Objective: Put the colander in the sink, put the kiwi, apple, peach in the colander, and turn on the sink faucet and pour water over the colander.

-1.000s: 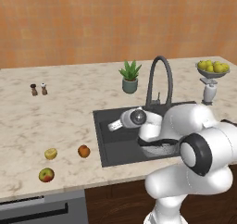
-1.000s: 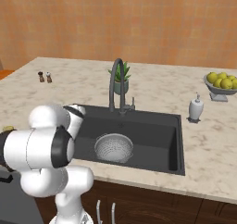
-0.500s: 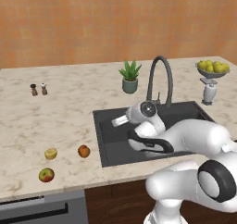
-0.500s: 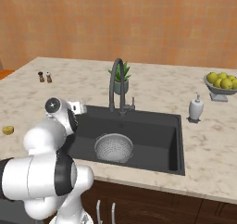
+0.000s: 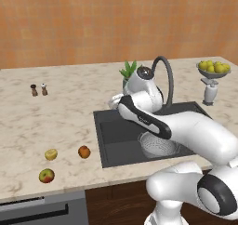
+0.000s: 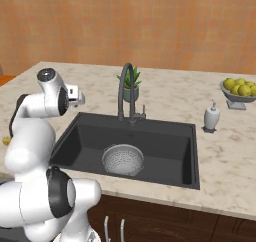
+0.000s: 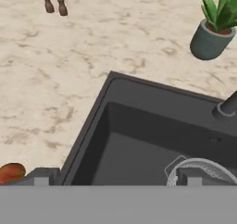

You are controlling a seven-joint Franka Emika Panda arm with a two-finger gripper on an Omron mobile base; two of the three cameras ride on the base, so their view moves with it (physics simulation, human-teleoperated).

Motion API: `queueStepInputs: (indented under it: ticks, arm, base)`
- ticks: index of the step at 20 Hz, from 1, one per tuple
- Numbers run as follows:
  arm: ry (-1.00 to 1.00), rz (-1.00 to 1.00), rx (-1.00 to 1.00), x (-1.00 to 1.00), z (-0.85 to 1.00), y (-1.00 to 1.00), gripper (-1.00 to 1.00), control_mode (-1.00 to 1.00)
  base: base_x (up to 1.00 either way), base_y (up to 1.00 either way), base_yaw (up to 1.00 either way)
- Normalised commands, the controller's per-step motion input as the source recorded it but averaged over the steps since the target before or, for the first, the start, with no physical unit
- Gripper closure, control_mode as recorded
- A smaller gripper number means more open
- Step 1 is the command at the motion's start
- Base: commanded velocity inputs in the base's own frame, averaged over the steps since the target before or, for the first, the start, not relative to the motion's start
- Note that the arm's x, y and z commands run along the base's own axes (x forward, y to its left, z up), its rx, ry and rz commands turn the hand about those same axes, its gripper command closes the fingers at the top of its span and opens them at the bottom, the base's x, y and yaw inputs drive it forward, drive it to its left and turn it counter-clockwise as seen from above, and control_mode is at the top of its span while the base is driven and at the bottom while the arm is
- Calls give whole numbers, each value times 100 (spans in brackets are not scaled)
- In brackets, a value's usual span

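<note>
A beige marble counter (image 5: 69,108) runs under an orange-brown wall, with the dark grey sink (image 6: 165,136) set into it. The colander (image 6: 123,159) sits on the sink floor near the drain, empty of fruit; its rim also shows low in the hand view (image 7: 199,165). The sink faucet (image 6: 125,91) arches up behind the basin, next to a potted plant (image 6: 130,86).

On the counter left of the sink lie the three fruits: the kiwi (image 5: 51,154), the peach (image 5: 84,151) just beside it and nearer the basin, and the apple (image 5: 46,175) closest to the front edge. They lie apart from one another.

The arm reaches over the sink's left rear corner, and its fingers (image 7: 41,179) stand wide apart with nothing between them.

Small salt and pepper shakers (image 5: 39,89) stand far back on the left, a soap dispenser (image 6: 211,117) stands right of the sink, and a grey stemmed bowl of yellow-green fruit (image 6: 240,92) is at the far right.
</note>
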Motion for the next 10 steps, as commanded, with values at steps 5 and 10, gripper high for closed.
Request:
queueStepInputs:
  ticks: [5, 10]
  arm:
    - [25, -3, 0, -73, 0, 38, -100, -100]
    - [13, 0, 1, -62, -32, 41, -100, -100]
  base:
    - [0, 0, 0]
    - [0, 0, 0]
